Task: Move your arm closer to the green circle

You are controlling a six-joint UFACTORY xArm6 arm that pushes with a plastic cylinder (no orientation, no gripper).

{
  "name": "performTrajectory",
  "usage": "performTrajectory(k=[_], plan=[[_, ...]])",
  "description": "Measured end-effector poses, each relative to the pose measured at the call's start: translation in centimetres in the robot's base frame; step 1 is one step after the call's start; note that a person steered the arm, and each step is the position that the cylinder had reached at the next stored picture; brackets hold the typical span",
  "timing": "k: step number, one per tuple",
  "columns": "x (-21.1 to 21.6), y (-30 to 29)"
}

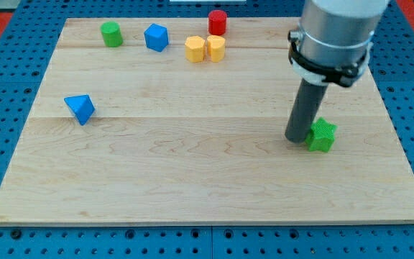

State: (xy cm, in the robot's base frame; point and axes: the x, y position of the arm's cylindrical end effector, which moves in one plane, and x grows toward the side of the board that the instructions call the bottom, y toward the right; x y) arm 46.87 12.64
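The green circle [111, 34], a short green cylinder, stands near the board's top left corner. My tip [296, 138] rests on the board at the view's right, touching the left side of a green star block [322, 134]. The tip is far to the right of and below the green circle. The rod rises from the tip into the grey arm body at the view's top right.
A blue cube-like block [156, 37] sits just right of the green circle. Two yellow blocks [195, 49] [215, 47] sit side by side at top centre, with a red cylinder [217, 21] above them. A blue triangular block [80, 108] lies at the left. The wooden board [192, 173] sits on a blue pegboard.
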Motion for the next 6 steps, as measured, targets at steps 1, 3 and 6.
performTrajectory(k=[1,3,6], plan=[[-6.4,-2.2],[-10.1,-13.7],[-16.5,-29.8]])
